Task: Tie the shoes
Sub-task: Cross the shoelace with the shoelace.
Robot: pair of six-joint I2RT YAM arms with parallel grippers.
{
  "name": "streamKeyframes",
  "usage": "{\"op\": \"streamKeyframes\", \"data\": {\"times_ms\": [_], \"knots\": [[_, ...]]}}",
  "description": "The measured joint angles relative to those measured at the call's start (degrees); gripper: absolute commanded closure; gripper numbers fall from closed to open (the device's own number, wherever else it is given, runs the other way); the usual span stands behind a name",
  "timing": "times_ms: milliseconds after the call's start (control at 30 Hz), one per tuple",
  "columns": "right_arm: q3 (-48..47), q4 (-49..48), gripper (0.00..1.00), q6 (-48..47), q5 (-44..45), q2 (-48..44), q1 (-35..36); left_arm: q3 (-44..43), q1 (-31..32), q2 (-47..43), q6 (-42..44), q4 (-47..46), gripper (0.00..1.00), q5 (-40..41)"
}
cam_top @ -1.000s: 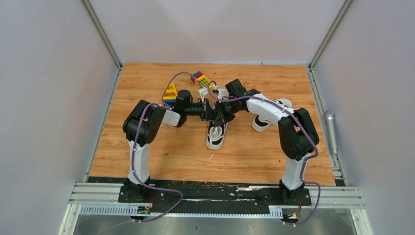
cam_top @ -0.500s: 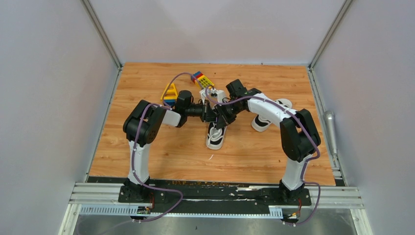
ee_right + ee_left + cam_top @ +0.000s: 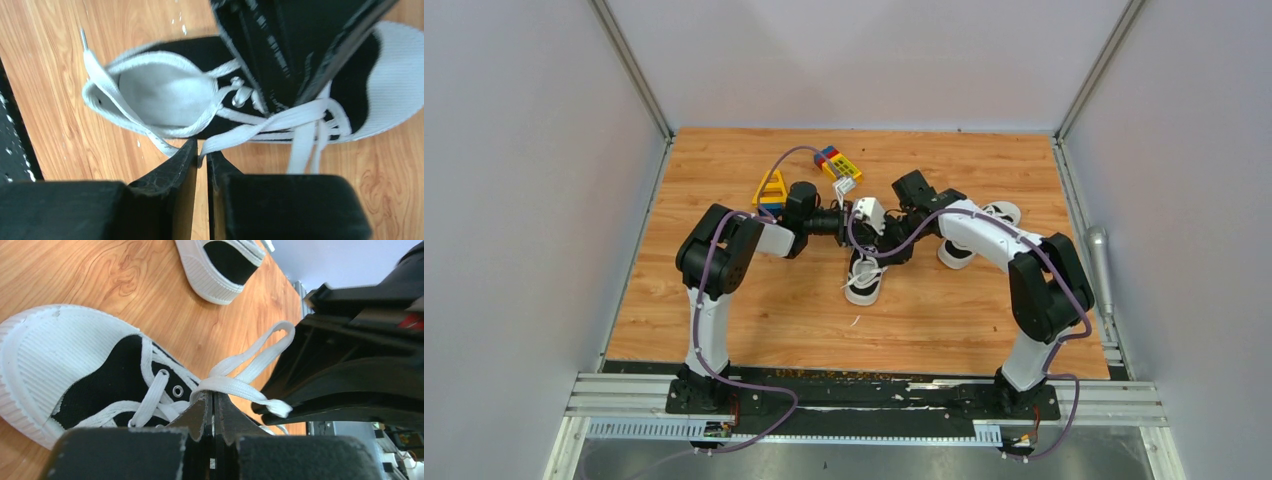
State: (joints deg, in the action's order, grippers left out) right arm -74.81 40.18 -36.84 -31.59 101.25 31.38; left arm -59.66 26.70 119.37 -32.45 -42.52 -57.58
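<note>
Over the bench [image 3: 754, 300], my two arms meet above one black canvas sneaker [image 3: 864, 283], which stands upright on its white sole between them, about mid-bench.

My left hand [image 3: 214, 402] is clamped shut on the white lace [image 3: 235, 386]. The fingers press flat together, with the strand pinched at their very tips. From that pinch the lace runs down to the eyelets on one side. On the other side it rises in a loop [image 3: 272, 342] toward the black bulk of the opposite arm, which looms just beside my fingertips.

My right hand [image 3: 201, 150] faces it from the other side. Its fingers are drawn almost together with only a thin slit between them, and a strand from the crossed lacing runs straight to that slit. I cannot tell from its camera whether that strand is actually clamped or merely lying in the gap.

I judge the hands are set opposite each other so that each can draw its strand away from the other and cinch the crossing down over the tongue. The left grip sits low on the lace, close beside the eyelets, and I take that as a way to leave slack for forming a bow.

The sneaker lies just below and ahead of both hands. Neither hand touches it, and only the lace links it to them. Nothing pins it down, so a hard tug could drag or tip it.

The second sneaker [image 3: 220, 262] waits nearby under the right arm, and its laces are not clear enough to judge.
</note>
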Motion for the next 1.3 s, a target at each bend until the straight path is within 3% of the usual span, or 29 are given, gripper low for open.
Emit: {"op": "streamKeyframes", "data": {"times_ms": [300,500,767,1100,1300], "knots": [[3.8,0.1,0.71,-4.6,2.7,-0.5,-0.8,-0.1,0.1,0.6,-4.9,-4.4,1.00,-1.3],[3.8,-0.2,0.56,-4.5,4.1,-0.5,-3.3,-0.1,0.0,0.7,-5.2,-5.0,1.00,-1.7],[4.3,-0.2,0.48,-6.6,0.5,-2.9,-7.9,-0.1,-1.4,0.5,0.9,0.4,1.00,-3.9],[4.2,-0.2,0.47,-10.2,-4.3,-3.2,-11.1,-0.1,-1.7,-0.8,6.0,5.7,1.00,-4.0],[3.9,-2.0,0.48,-7.3,-9.9,-2.4,-12.4,-1.6,-1.7,-1.9,10.5,10.6,1.00,-6.0]]}}
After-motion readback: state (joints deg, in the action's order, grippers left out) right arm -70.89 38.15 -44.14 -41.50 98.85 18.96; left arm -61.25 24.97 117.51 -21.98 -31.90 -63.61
